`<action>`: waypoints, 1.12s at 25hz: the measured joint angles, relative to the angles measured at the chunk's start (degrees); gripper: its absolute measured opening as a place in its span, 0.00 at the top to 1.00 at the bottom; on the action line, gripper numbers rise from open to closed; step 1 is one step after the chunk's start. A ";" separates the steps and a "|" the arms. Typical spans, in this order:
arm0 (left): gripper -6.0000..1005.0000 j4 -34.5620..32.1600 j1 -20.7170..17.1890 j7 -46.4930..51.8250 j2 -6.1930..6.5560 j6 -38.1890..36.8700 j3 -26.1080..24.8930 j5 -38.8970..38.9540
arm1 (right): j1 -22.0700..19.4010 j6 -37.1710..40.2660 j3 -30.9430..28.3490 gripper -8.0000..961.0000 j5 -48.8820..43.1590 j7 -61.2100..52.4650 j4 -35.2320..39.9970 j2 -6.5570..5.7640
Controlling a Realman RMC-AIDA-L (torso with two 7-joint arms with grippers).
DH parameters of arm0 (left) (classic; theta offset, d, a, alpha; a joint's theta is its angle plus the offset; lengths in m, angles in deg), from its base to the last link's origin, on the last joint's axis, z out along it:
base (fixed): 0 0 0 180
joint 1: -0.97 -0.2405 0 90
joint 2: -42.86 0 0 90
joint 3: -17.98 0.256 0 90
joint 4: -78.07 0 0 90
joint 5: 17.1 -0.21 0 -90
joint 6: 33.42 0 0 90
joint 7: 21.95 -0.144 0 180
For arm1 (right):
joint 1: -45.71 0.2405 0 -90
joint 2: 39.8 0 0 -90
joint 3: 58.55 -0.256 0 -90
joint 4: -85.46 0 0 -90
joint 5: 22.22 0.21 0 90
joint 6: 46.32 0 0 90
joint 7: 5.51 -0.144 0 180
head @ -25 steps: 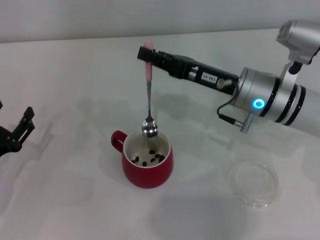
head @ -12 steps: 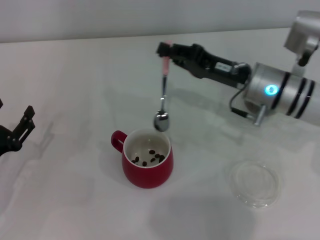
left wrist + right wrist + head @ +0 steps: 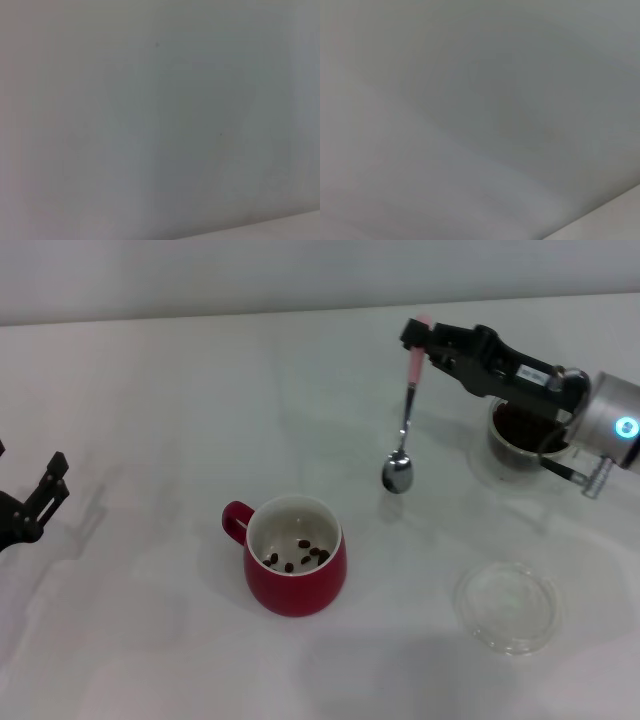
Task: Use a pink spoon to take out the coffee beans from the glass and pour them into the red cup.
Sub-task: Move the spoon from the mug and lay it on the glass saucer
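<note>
In the head view my right gripper (image 3: 420, 340) is shut on the pink handle of the pink spoon (image 3: 404, 427), which hangs bowl down above the table, to the right of the red cup (image 3: 295, 555). The red cup holds several coffee beans (image 3: 298, 558). The glass (image 3: 518, 435) with dark coffee beans (image 3: 512, 421) stands at the right, partly hidden behind my right arm. The spoon's bowl looks empty. My left gripper (image 3: 40, 502) is open and parked at the far left edge.
A flat clear round dish (image 3: 508, 606) lies on the white table (image 3: 180, 400) at the front right. Both wrist views show only a plain grey surface.
My right gripper has carried the spoon from above the red cup to the right, toward the glass. The glass has come into view. The left arm has not moved.
</note>
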 joint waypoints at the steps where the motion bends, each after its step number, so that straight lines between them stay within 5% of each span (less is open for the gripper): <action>1: 0.24 0.00 0.00 0.00 0.00 -0.06 0.00 0.00 | -0.58 -0.11 0.00 0.84 0.03 -0.09 0.55 0.00; 28: 0.24 0.16 0.52 0.00 -0.09 -1.97 0.06 0.07 | -14.68 -10.65 -0.54 0.84 -0.04 11.79 10.50 -0.91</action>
